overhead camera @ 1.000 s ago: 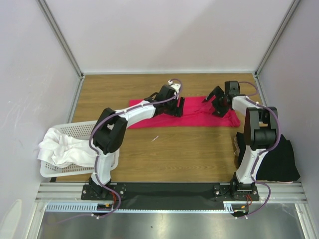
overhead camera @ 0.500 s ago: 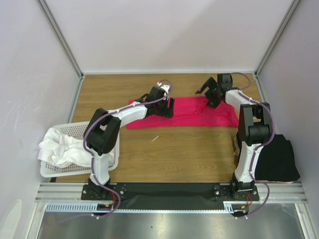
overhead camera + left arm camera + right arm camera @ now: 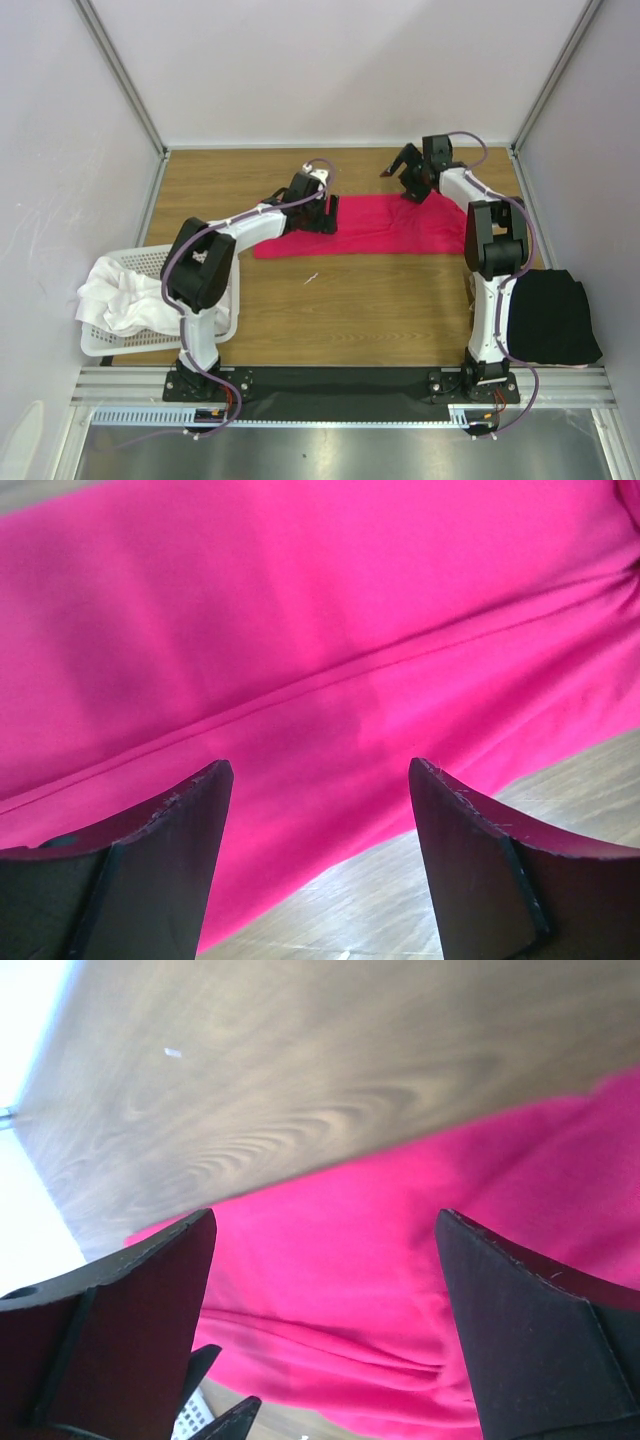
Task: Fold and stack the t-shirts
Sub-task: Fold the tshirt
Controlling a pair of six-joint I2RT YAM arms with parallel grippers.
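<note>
Pink t-shirt [image 3: 385, 225] flat near the worktop's [image 3: 380, 300] far edge.
We see left gripper [image 3: 320, 780] and right gripper [image 3: 325, 1225] gaping over it, both empty.

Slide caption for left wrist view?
Left gripper, jaws open, over the pink shirt edge on the wooden table.

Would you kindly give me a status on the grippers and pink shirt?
Left gripper open over pink shirt. Right gripper open at its far edge. Nothing held, nothing blocking.
</note>
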